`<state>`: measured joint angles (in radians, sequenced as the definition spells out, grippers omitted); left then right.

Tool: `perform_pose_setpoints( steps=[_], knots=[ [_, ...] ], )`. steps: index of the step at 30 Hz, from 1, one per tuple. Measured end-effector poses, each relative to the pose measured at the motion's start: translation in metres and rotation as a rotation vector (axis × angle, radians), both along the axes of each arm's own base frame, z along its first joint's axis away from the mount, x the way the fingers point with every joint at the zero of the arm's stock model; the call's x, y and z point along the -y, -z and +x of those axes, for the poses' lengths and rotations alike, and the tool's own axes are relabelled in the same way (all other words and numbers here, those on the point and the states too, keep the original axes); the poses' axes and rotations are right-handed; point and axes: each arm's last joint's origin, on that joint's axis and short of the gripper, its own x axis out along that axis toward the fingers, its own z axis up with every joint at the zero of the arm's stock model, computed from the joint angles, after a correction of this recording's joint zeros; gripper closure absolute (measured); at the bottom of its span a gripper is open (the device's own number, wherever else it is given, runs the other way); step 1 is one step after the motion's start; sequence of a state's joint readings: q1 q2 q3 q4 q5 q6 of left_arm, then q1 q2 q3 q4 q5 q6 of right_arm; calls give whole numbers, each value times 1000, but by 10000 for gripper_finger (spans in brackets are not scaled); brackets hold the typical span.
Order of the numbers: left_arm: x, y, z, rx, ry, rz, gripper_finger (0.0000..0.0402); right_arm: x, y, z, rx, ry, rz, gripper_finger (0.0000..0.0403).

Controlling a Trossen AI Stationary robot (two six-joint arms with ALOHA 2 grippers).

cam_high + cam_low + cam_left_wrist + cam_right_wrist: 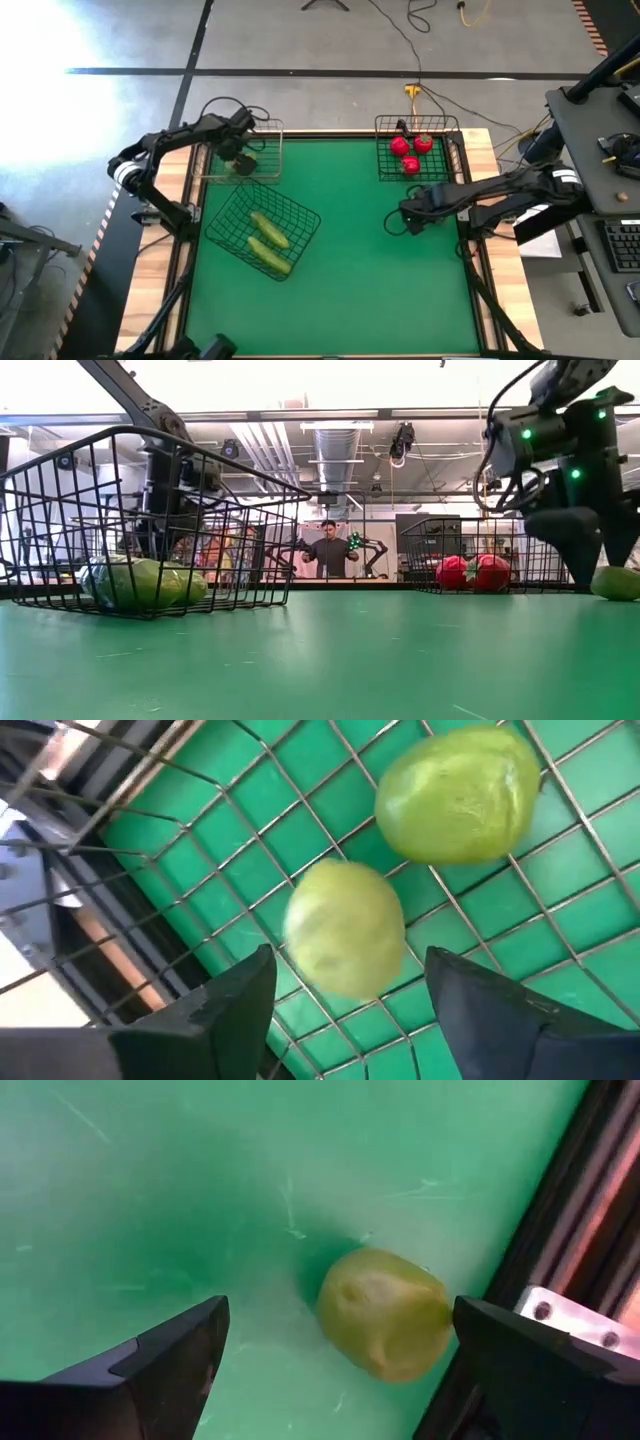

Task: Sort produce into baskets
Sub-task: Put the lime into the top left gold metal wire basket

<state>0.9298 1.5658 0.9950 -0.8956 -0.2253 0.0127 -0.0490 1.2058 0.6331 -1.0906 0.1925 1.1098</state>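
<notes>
My left gripper (240, 158) hangs open over the tan wire basket (272, 128) at the table's far left. Two yellow-green limes (345, 925) (460, 795) lie on the basket's mesh floor (250, 830) below my left gripper's fingers (350, 960). One black basket (300, 215) holds two cucumbers (268, 240). Another black basket (385, 150) at the far right holds three tomatoes (410, 152). My right gripper (402, 220) is open and low over the table. A third lime (385, 1315) lies on the green mat between its fingers (340, 1305), close to one finger; it also shows in the low view (615, 582).
The table's raised right rail (560, 1230) runs close beside the third lime. The middle and near part of the green mat (350, 290) is open room. A person (327, 550) stands far behind the table.
</notes>
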Motion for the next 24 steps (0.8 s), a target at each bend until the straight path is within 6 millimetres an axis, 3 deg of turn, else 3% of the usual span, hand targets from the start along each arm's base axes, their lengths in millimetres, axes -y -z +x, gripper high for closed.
perform_pose_setpoints(
  steps=[6,11,18,24],
  knots=[
    [10,-30,-7,79,-14,99,163,-2,16,3,-74,10,67,38],
    [35,-68,-11,248,6,203,163,-2,23,7,-114,-14,79,71],
    [89,-121,-5,589,218,353,162,1,18,15,-14,-43,0,139],
    [149,-145,7,820,515,387,162,2,15,22,55,-78,-16,197]
  ],
)
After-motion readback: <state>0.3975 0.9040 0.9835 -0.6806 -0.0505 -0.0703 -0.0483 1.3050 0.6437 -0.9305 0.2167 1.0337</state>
